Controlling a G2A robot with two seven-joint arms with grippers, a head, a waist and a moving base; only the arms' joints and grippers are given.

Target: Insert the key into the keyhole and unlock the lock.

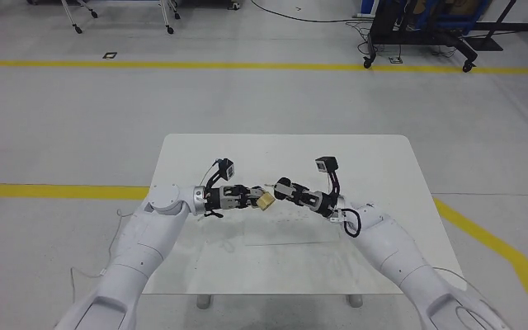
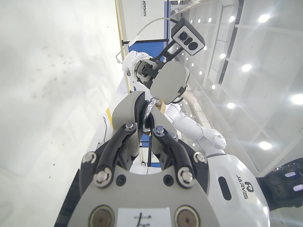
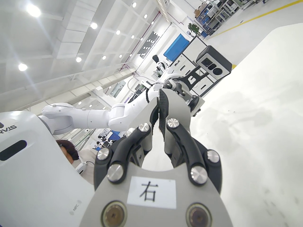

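Step in hand, as judged: insertion, with the turn not yet begun.

Your left end effector was closed tight on the lock, gripping it by the steel shackle, with the brass body beyond its fingertips. The bench lay beneath the lock.

Your right end effector stood just beside the lock, facing the left one. Its pads were pressed together with no gap visible.

The key was hidden. I judged it to be pinched there, but could not confirm that, nor whether its tip had entered the keyhole.

The next move, in my judgement, called for you to line the key up with the keyhole and press it straight home. You would then turn it while the left end effector held the lock firm.
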